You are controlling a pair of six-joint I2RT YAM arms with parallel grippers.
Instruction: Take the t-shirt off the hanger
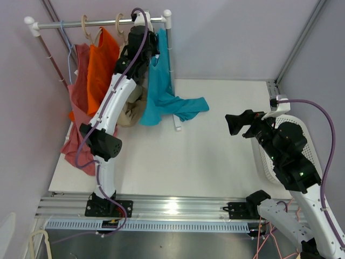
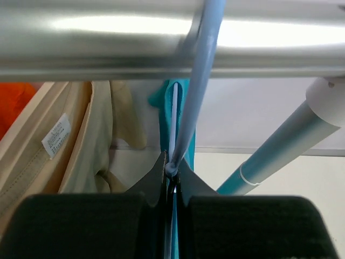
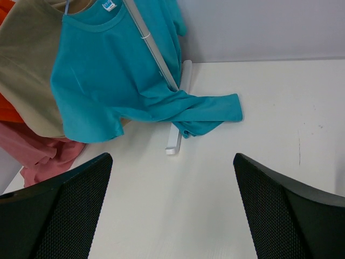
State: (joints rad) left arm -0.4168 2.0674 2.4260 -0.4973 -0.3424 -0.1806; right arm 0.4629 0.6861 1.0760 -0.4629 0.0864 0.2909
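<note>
Grasp step: your left gripper pinched shut on thin pale-blue hanger, just under hook, below chrome rail. Teal short-sleeved t-shirt hangs beneath those fingers. Your right gripper gapes wide, holding nothing, shirt well beyond fingertips. Next, likely: lift hook off rail.

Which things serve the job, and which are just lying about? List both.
Job: teal shirt; blue hanger; left gripper, shut on its hook; rail; open right gripper.
Lying about: orange shirt; beige shirt; pink shirt; white basket.
</note>
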